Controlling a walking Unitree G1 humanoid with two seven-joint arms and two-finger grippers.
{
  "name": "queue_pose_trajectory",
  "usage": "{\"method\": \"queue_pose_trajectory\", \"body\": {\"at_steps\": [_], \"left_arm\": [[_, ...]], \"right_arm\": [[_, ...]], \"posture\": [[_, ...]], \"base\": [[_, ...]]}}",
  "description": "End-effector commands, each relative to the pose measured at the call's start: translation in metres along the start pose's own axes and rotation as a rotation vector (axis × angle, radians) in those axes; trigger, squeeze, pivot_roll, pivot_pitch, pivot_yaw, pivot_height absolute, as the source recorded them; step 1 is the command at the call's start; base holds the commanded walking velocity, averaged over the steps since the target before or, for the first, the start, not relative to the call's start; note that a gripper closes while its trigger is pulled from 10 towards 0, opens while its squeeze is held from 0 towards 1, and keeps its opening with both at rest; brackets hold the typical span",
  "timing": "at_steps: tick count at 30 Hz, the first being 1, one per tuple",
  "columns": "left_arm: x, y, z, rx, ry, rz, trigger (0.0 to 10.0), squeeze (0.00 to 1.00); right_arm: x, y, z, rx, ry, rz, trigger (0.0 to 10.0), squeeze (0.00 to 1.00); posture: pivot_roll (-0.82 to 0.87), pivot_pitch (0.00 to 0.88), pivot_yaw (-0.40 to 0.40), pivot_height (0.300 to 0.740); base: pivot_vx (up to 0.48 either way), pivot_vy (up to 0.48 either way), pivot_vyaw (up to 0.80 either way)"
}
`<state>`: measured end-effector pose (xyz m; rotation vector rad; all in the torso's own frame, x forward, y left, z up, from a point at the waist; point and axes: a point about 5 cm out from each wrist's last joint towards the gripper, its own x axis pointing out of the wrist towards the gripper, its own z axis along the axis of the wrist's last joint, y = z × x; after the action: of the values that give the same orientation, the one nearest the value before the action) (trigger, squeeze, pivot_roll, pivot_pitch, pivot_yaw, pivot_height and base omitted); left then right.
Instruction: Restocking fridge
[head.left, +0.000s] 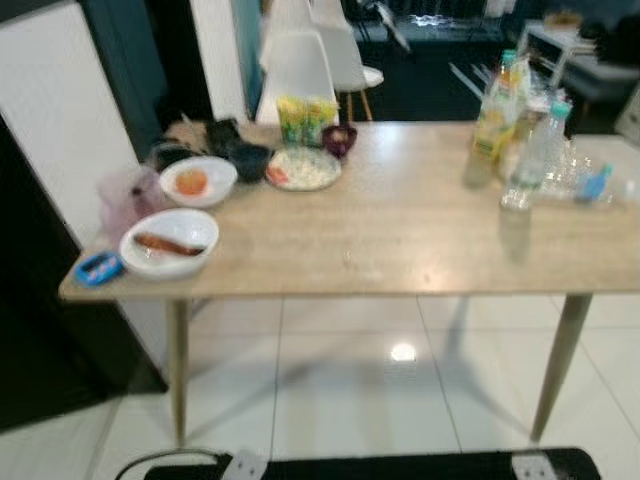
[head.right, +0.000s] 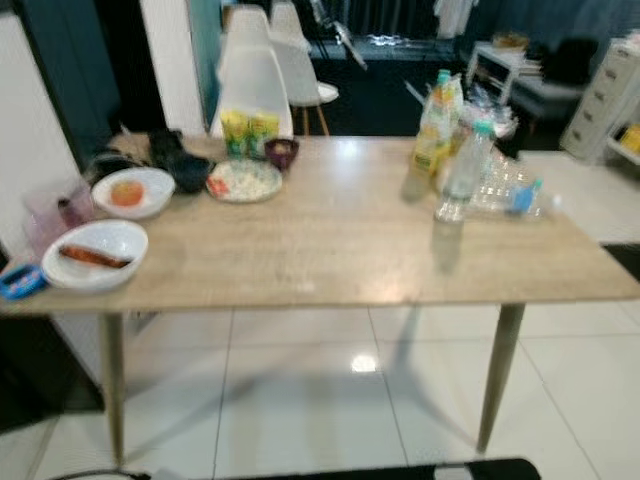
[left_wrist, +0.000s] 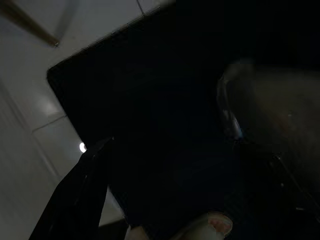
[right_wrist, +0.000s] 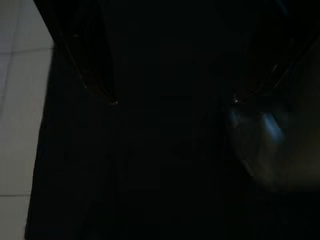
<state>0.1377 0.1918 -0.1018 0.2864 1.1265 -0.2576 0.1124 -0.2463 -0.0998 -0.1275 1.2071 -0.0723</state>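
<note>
- On the wooden table, far-right end: juice bottle, clear water bottle just beside it
- At the left end: white bowl with a sausage, white bowl with an orange fruit, plate of food near the far edge
- Left gripper hanging over dark mat, spread wide
- Right gripper likewise wide apart, holding nothing
</note>
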Motion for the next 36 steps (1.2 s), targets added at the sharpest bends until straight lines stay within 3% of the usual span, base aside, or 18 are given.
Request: {"method": "queue_pose_trajectory", "body": {"at_steps": [1,16,30,36], "left_arm": [[0.000,-0.006,-0.009,-0.042,0.026,-0.002,10.0,0.00],[-0.005,0.008,-0.023,-0.106,0.053,0.065,10.0,0.00],[-0.009,0.016,-0.036,-0.219,0.081,0.130,10.0,0.00],[-0.010,0.016,-0.039,-0.207,0.093,0.128,10.0,0.00]], "right_arm": [[0.001,-0.002,0.012,-0.004,-0.036,0.001,10.0,0.00],[0.001,-0.003,0.014,-0.006,-0.041,-0.009,10.0,0.00],[0.000,-0.007,0.013,-0.003,-0.029,-0.045,10.0,0.00],[0.000,-0.007,0.012,0.009,-0.029,-0.044,10.0,0.00]], "posture": [[0.03,0.000,-0.018,0.740],[0.04,0.000,-0.022,0.740],[0.03,0.000,-0.016,0.740],[0.03,0.000,-0.015,0.740]], "base": [[0.000,0.000,0.79],[0.000,0.000,0.78],[0.000,0.000,0.00],[0.000,0.000,0.00]]}}
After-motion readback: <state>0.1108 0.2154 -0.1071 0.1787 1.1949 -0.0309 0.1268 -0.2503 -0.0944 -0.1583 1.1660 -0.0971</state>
